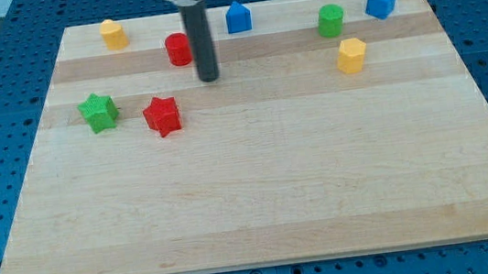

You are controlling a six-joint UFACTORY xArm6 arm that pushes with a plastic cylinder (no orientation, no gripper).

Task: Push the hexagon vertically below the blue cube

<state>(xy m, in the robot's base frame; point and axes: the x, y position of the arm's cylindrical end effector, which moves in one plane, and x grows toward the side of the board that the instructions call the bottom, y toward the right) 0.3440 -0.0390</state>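
Note:
The yellow hexagon (352, 55) lies at the upper right of the wooden board (261, 209). The blue cube (381, 1) sits above it and a little to its right, near the top right corner. My tip (209, 76) rests on the board left of centre near the top, just right of and below the red cylinder (179, 49). It is far to the left of the hexagon.
A blue pentagon-like block (238, 17) sits at top centre, a green cylinder (331, 20) left of the blue cube, a yellow cylinder (113, 33) at top left. A green star (98, 111) and a red star (162, 116) lie at the left.

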